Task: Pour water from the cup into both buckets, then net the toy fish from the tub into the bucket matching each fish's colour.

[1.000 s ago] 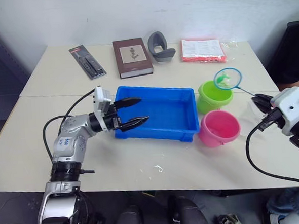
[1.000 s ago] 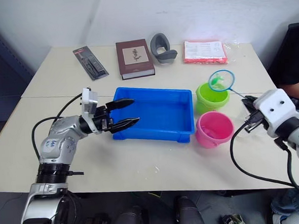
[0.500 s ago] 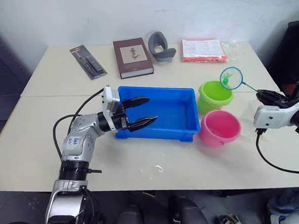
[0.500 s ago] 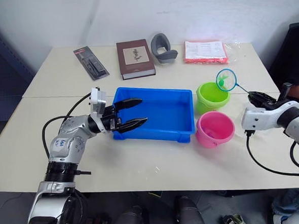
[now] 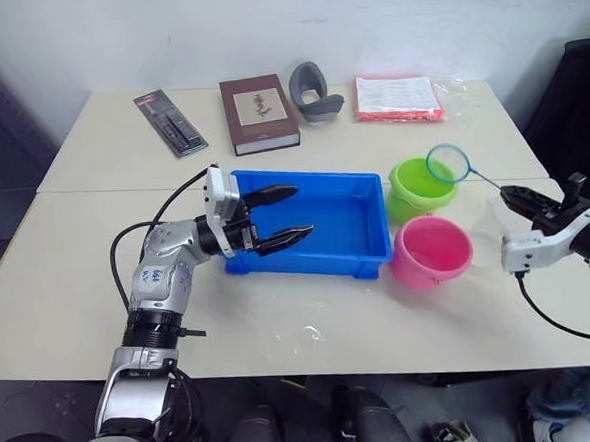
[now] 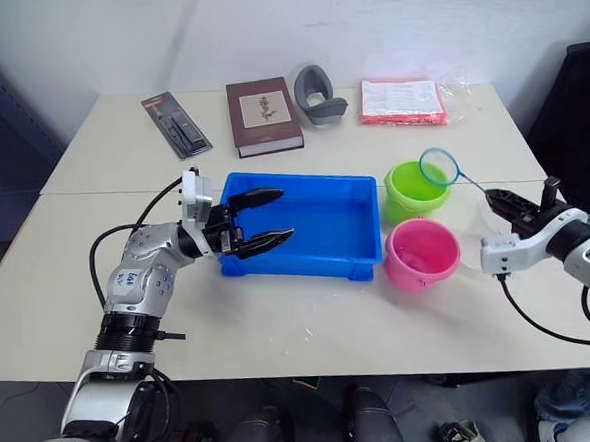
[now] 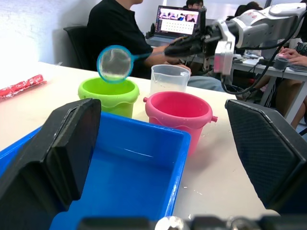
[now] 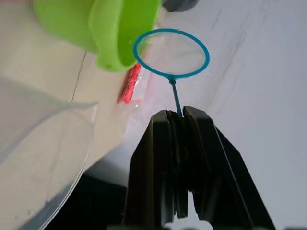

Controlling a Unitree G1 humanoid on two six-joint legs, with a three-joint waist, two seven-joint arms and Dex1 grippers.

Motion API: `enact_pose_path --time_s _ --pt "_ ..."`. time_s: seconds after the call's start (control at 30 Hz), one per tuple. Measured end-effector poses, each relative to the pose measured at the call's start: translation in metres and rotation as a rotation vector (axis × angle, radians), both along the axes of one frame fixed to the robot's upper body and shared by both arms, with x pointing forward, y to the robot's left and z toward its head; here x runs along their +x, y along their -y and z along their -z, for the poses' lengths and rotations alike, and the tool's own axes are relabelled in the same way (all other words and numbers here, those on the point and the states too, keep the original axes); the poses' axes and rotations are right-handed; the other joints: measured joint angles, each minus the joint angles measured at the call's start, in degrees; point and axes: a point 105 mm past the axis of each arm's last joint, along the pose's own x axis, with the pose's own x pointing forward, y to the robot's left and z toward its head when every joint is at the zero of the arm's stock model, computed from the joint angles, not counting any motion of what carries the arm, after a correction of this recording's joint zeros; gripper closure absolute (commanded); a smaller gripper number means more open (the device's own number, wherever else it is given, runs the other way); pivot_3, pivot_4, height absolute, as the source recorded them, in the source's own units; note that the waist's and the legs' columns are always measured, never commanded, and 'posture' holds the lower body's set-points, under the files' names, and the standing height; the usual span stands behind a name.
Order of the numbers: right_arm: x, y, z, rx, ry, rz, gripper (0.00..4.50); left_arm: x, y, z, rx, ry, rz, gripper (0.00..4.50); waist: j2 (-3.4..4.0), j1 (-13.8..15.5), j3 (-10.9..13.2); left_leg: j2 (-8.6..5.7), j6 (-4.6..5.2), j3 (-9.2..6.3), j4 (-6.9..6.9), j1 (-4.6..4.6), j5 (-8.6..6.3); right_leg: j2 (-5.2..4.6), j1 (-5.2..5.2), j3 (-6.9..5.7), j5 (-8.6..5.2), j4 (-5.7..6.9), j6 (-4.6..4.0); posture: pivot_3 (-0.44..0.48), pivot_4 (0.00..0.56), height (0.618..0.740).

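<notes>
Your right gripper (image 5: 515, 196) still pinches the net (image 5: 450, 163) handle; the hoop's empty now, green fish gone, hovering at the green bucket (image 5: 420, 187) rim. Left gripper (image 5: 285, 215) stays spread over the blue tub (image 5: 373, 244).

Left gripper (image 5: 283, 214) fingers spread (arm bent); right gripper (image 8: 176, 116) fingers pinched together.

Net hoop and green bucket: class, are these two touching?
Apart. The left wrist view shows the net hoop hanging in the air above the green bucket.
</notes>
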Motion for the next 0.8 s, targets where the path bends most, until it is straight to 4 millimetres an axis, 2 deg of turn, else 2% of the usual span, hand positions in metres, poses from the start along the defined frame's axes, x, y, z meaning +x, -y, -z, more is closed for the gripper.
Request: enact_pose_path --time_s 0.07,0.13,0.2,0.23,0.27,0.33,0.4,0.47,0.53,0.63,0.73,0.8 --pt "-0.005 -0.020 -0.009 0.283 -0.046 -0.079 4.50 -0.003 -0.007 -0.001 0.013 -0.001 0.023 0.03 0.00 -0.44 0.00 0.07 -0.01 -0.05 -0.01 0.01 0.00 0.05 0.02 -0.03 0.00 0.00 0.00 0.000 0.150 0.740" --pt "-0.014 -0.043 -0.009 0.512 -0.153 -0.182 4.50 -0.005 -0.019 -0.004 0.024 -0.014 0.037 0.03 0.01 -0.64 0.01 0.11 -0.02 -0.10 -0.01 0.03 0.00 0.06 0.04 -0.06 0.00 0.02 0.00 0.000 0.150 0.740" --pt "-0.031 -0.077 -0.010 0.745 -0.344 -0.338 4.50 -0.008 -0.044 -0.013 0.033 -0.033 0.042 0.03 0.05 -0.64 0.03 0.11 -0.01 -0.15 0.00 0.02 -0.01 0.01 0.03 -0.08 0.00 0.07 0.00 0.000 0.150 0.740" --pt "-0.037 -0.086 -0.009 0.780 -0.401 -0.378 4.50 -0.010 -0.051 -0.017 0.035 -0.037 0.040 0.03 0.05 -0.59 0.03 0.11 0.00 -0.18 0.00 0.02 -0.01 0.00 0.03 -0.09 0.00 0.05 0.00 0.000 0.150 0.740" --pt "-0.046 -0.098 -0.008 0.809 -0.483 -0.429 4.50 -0.013 -0.061 -0.022 0.035 -0.042 0.046 0.03 0.05 -0.51 0.03 0.11 0.02 -0.22 0.00 0.01 -0.02 -0.02 0.04 -0.11 0.00 0.05 0.00 0.000 0.150 0.740" --pt "-0.070 -0.131 0.008 0.822 -0.727 -0.537 4.50 -0.026 -0.085 -0.034 0.072 -0.043 0.059 0.03 0.04 -0.46 0.03 0.11 0.09 -0.30 0.01 -0.02 -0.07 -0.07 0.06 -0.16 0.00 -0.03 -0.01 0.000 0.150 0.740" --pt "-0.083 -0.151 0.028 0.818 -0.899 -0.573 4.50 -0.042 -0.100 -0.037 0.148 -0.021 0.085 0.03 0.04 -0.46 0.02 0.03 0.16 -0.29 0.01 -0.02 -0.12 -0.19 0.06 -0.11 0.00 -0.06 -0.01 0.000 0.150 0.740" --pt "-0.094 -0.166 0.050 0.798 -1.046 -0.589 4.50 -0.057 -0.112 -0.027 0.241 -0.046 0.100 0.03 0.03 -0.48 0.02 0.02 0.19 -0.29 0.01 -0.02 -0.14 -0.22 0.08 -0.11 0.00 -0.21 -0.01 0.000 0.150 0.740" --pt "-0.103 -0.182 0.072 0.779 -1.169 -0.614 4.50 -0.067 -0.124 -0.006 0.345 -0.109 0.081 0.03 0.03 -0.51 0.02 0.03 0.20 -0.31 0.00 -0.01 -0.15 -0.25 0.06 -0.09 -0.02 -0.40 -0.03 0.000 0.150 0.740" --pt "-0.095 -0.206 0.088 0.775 -1.190 -0.654 4.50 -0.079 -0.127 0.018 0.430 -0.159 0.111 0.03 0.03 -0.49 0.02 0.04 0.19 -0.32 0.01 -0.01 -0.16 -0.28 0.04 -0.10 0.00 -0.37 -0.10 0.000 0.150 0.740" --pt "-0.071 -0.216 0.110 0.779 -1.187 -0.615 4.50 -0.088 -0.121 0.032 0.451 -0.166 0.153 0.03 0.00 -0.33 0.00 0.01 0.16 -0.35 0.00 -0.07 -0.16 -0.33 0.00 -0.15 0.00 -0.37 -0.15 0.000 0.150 0.740" --pt "-0.063 -0.218 0.122 0.805 -1.216 -0.585 4.50 -0.091 -0.121 0.037 0.451 -0.176 0.161 0.03 0.01 -0.41 0.01 0.02 0.14 -0.35 -0.01 -0.09 -0.16 -0.32 -0.03 -0.17 0.00 -0.37 -0.16 0.000 0.150 0.740"
